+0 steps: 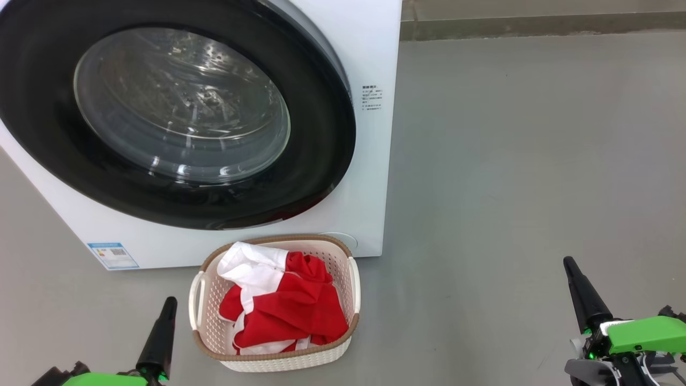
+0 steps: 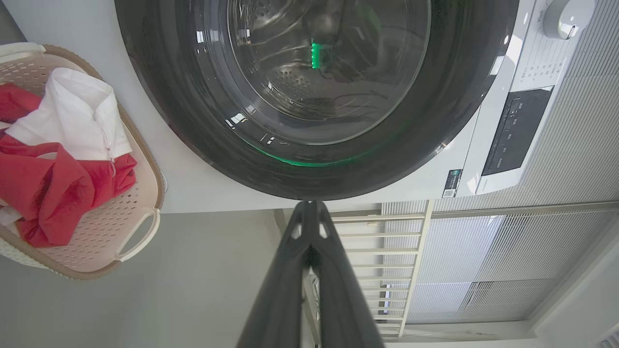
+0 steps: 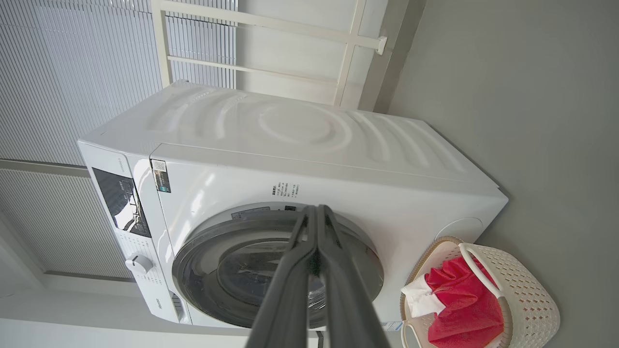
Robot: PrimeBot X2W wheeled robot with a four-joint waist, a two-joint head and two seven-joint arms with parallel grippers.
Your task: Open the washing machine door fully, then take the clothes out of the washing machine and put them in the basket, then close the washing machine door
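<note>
The washing machine (image 1: 370,48) fills the upper left of the head view, its round black-rimmed door (image 1: 177,115) lying flat against its front. Directly below it on the floor stands the basket (image 1: 278,356) with the red and white clothes (image 1: 284,305) piled inside. My left gripper (image 1: 169,303) sits at the lower left, just left of the basket, shut and holding nothing. Far off at the lower right my right gripper (image 1: 569,264) is shut and empty too. The door (image 2: 309,96) and the basket (image 2: 140,237) also appear in the left wrist view, and the machine (image 3: 309,145) and clothes (image 3: 459,304) in the right wrist view.
Grey floor (image 1: 536,161) stretches to the right of the machine up to a wall base. A white railing (image 2: 401,270) and ribbed panels stand behind the machine. The control panel with its dial (image 3: 139,263) runs along the machine's top front.
</note>
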